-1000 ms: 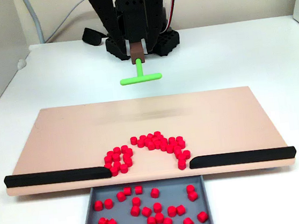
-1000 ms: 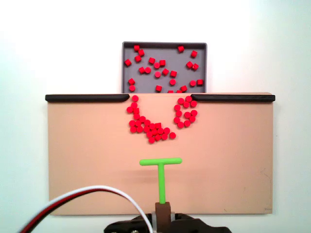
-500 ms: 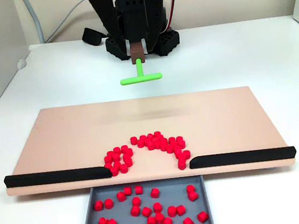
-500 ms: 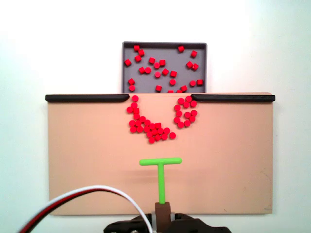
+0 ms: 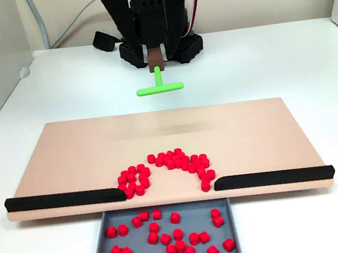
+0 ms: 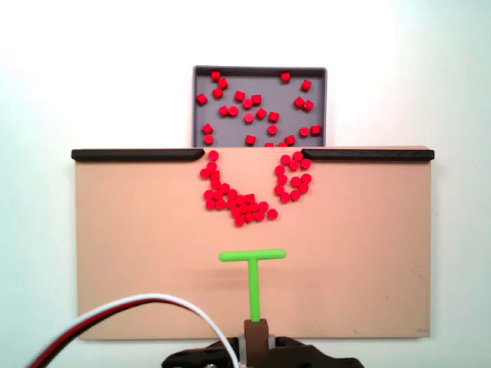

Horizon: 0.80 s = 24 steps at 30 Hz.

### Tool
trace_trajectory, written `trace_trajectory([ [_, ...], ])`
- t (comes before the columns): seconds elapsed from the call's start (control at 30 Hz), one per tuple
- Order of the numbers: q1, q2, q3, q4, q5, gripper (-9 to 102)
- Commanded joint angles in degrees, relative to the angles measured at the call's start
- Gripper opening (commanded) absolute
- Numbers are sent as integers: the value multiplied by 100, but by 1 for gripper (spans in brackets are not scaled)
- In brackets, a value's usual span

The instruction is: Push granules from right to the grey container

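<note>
On the white table (image 5: pixel 283 58) a tan board (image 5: pixel 74 152) is lying flat, with two black strips (image 5: pixel 61 200) running along its one long edge and leaving a gap between them. Red granules (image 5: pixel 173 159) are sitting on the board in a loose arc around that gap; in a fixed view (image 6: pixel 242 207) they are forming two clumps, one on either side of the opening, joined low down by a denser patch. Just past the gap, the grey container (image 6: pixel 259 71) is lying against the board's edge, and many more granules are resting scattered inside it; it is showing in both fixed views (image 5: pixel 100 250).

At the far side of the board, the black arm (image 5: pixel 150 12) is holding a green T-shaped pusher (image 5: pixel 160 88) by a brown stub at the stem's end. The gripper (image 5: pixel 156 58) is reaching down over the table near the board's edge, and its fingers are standing nearly shut on the stub. The pusher's crossbar (image 6: pixel 252 255) is hanging over bare board, well apart from the granules. A red, white and black cable (image 6: pixel 130 307) is curving across the lower corner of that view.

No writing or labels are legible anywhere.
</note>
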<state>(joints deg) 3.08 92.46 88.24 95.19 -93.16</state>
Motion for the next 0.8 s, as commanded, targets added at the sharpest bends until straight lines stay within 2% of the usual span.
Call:
trace_trajectory([
  [0.0,35,53,-149,18,-44,0],
  [0.4,88,70,-149,35,-114,0],
  [0.77,598,26,-149,-18,-1459,0],
])
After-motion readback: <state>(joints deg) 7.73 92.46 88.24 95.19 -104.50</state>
